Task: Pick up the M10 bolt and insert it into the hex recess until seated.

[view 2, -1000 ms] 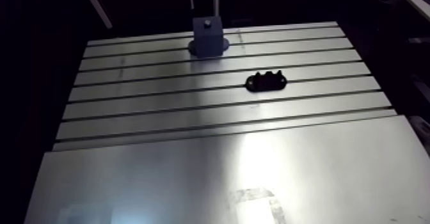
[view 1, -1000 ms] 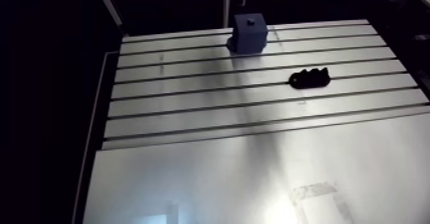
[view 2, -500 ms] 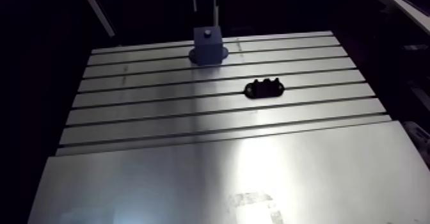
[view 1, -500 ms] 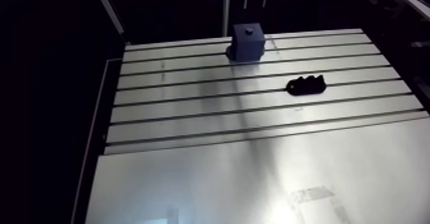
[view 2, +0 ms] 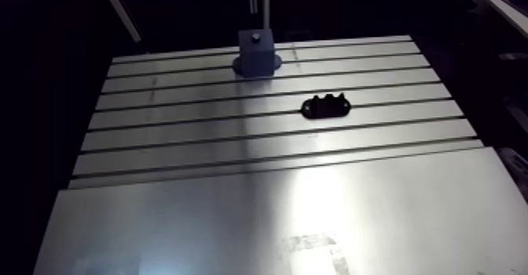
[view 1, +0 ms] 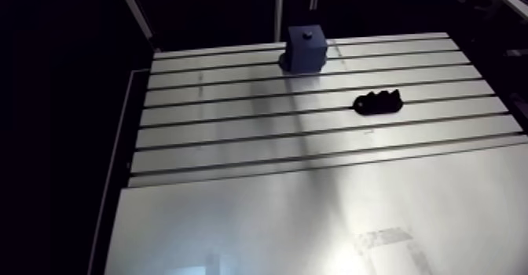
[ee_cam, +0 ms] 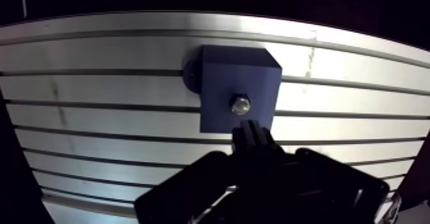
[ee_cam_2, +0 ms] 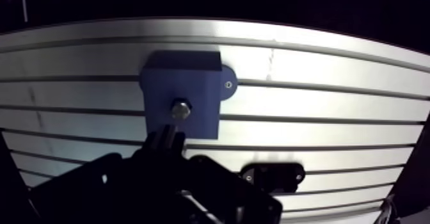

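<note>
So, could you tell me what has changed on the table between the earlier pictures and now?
Nothing on the table visibly moved, and nothing was gripped or let go. The whole arm view shifted slightly: that is the camera riding on the arm. The bolt sits in the top of the blue block as before, and the black part keeps its place.

Slotted aluminium table [ee_cam_2: 333, 98] under gripper [ee_cam_2: 165, 140]. Small black lobed part [ee_cam_2: 272, 175] flat on table, off to gripper's side, not touching it. Smooth metal sheet [view 1: 314, 215] farther from gripper than black lobed part, pale rectangular mark [view 1: 385, 239] on it.
</note>
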